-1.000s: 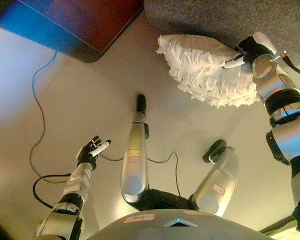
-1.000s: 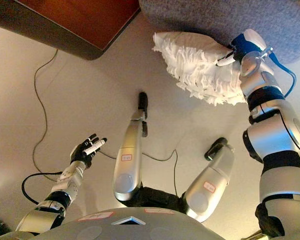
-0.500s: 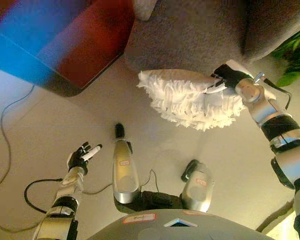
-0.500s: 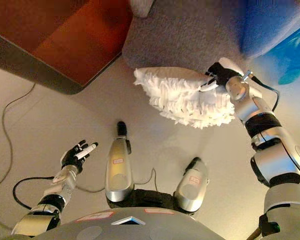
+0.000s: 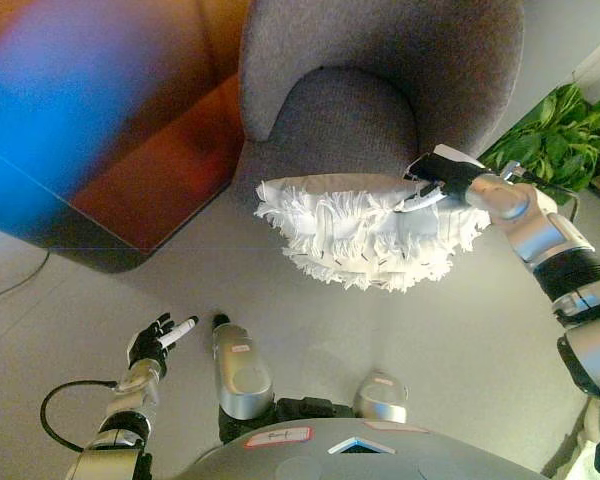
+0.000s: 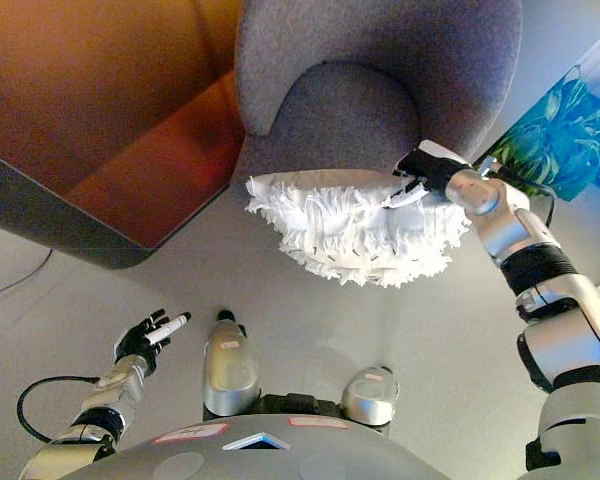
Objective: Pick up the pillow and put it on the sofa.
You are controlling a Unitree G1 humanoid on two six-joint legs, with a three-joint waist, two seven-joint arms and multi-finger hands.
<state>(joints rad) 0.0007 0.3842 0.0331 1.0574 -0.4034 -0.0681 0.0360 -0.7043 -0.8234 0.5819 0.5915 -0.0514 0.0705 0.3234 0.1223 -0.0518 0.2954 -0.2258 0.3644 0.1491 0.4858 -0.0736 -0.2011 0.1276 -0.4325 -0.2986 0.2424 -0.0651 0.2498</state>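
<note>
Gripping the fluffy white pillow by its right edge, the right hand has it up off the floor, right in front of the grey sofa seat. Left hand hangs low, fingers relaxed, near the reddish-brown table.

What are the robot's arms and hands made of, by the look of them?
Both arms are shiny silver-grey shells, joined by ribbed black rings. Each ends in a dark hand with some white on the fingers: the left hand shows low at the left, the right hand at the upper right.
</note>
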